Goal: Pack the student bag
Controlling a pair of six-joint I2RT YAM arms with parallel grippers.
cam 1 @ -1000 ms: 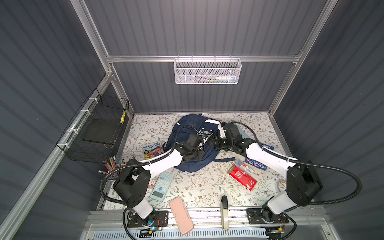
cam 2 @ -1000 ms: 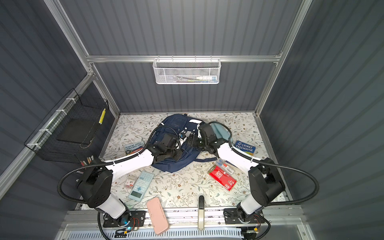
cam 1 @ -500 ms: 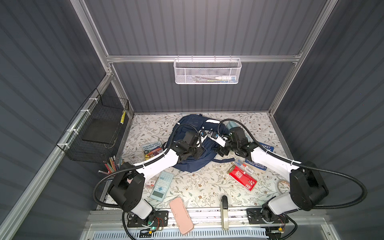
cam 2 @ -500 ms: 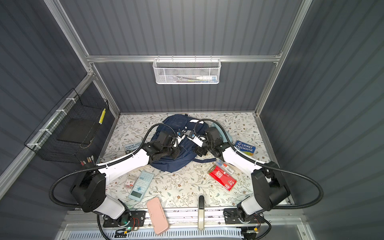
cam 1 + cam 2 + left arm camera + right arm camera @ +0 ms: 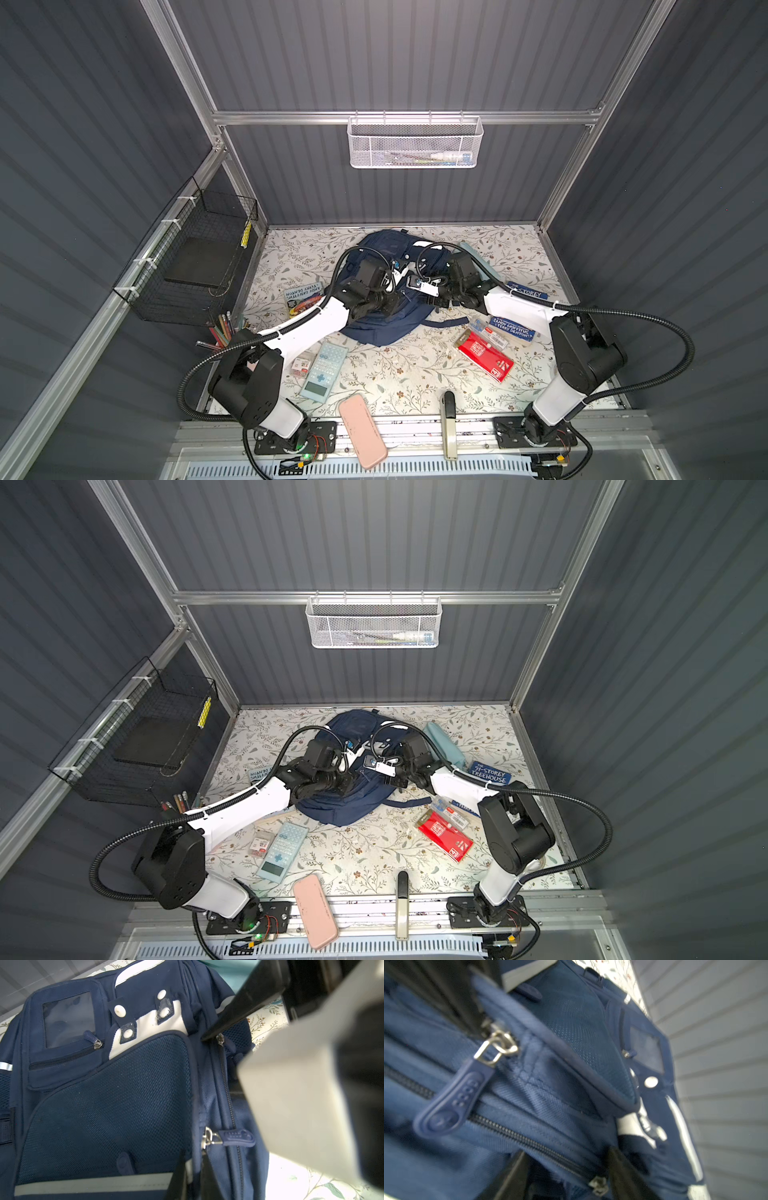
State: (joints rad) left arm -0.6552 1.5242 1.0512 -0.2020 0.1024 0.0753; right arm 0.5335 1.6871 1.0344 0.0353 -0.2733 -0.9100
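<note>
- The floral tabletop (image 5: 395,374) carries the soft navy student bag (image 5: 382,328) centre-far, mesh pocket (image 5: 108,1105) up, long axis near-to-far, top pointing far.
- The left pincer (image 5: 192,1169) pinches its woven fabric.
- The right pincer (image 5: 565,1152), jaws apart, straddles a zip (image 5: 529,1142).

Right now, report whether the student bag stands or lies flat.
Lying flat: student bag rests on the table, front pockets facing up.

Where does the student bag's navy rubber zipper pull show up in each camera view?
Top view: not discernible on the student bag, mid-table.
Top view: same; student bag.
Left wrist: zipper pull beside the mesh pocket.
Right wrist: zipper pull, close up, across the zipper track.
Shared landmark: mesh pocket, both wrist views.
</note>
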